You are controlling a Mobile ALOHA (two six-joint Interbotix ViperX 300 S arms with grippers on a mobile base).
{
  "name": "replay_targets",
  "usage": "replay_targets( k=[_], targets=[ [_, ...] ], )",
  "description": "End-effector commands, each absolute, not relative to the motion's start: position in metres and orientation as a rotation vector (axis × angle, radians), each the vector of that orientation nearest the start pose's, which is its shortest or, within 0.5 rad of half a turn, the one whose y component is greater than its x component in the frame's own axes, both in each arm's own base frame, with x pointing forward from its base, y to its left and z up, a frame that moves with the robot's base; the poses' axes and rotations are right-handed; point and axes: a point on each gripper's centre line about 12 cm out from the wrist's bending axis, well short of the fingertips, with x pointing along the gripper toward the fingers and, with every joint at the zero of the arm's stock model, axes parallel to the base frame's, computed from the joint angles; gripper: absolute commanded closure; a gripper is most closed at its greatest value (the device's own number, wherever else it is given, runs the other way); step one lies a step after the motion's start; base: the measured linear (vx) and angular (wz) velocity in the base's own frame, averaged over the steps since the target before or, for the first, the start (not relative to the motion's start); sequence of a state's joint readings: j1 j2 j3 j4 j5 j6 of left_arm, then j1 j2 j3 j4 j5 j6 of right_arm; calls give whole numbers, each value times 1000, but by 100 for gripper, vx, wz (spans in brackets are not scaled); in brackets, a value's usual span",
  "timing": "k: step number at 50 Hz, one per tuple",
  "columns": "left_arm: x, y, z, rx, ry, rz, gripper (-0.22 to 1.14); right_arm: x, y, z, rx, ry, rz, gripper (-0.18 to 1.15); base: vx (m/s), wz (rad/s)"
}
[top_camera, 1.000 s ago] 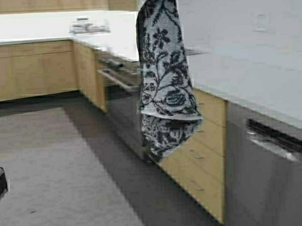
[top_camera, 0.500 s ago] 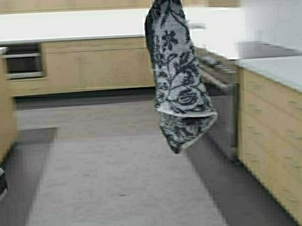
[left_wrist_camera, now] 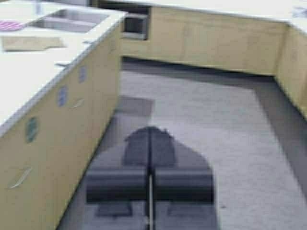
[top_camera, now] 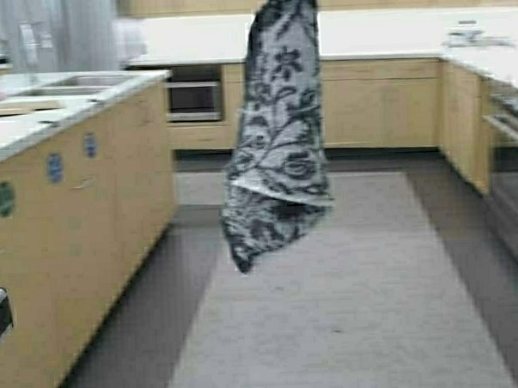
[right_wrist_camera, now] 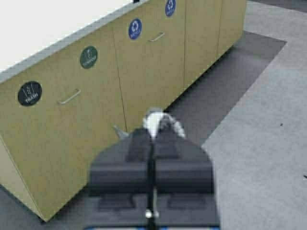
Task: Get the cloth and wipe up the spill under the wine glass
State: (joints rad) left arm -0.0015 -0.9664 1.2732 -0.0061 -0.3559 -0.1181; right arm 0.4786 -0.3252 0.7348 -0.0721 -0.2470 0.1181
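**Cloth in transit, glass not in view**

Right tool (right_wrist_camera: 151, 143) pinched on cloth (top_camera: 278, 133), hanging mid-scene over the floor. Left tool (left_wrist_camera: 149, 184) closed, empty. Surface (top_camera: 32, 118) near left. Advice: drive steadily, limit cloth swing, find the glass before lowering.

The robot has turned, bringing an island counter (top_camera: 69, 168) into view.

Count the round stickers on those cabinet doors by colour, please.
Black sticker: 1
Green sticker: 1
Blue stickers: 2
Total: 4
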Motion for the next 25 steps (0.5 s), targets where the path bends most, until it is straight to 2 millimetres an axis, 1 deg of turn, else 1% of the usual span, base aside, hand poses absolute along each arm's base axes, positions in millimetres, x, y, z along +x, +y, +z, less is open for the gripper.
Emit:
replay_targets(
  k=[1,12,18,25],
  targets=[
    [195,0,270,-125,-71,-4,90,314,155,307,25,120,467,92,2,44],
    [186,0,264,-125,-78,-4,90,317,147,307,32,111,442,92,2,42],
    [185,0,260,-135,-67,-4,90,319,144,306,33,101,435,92,3,39],
    [185,0,259,-132,-63,-3,90,319,143,302,33,101,434,92,3,36]
  ],
)
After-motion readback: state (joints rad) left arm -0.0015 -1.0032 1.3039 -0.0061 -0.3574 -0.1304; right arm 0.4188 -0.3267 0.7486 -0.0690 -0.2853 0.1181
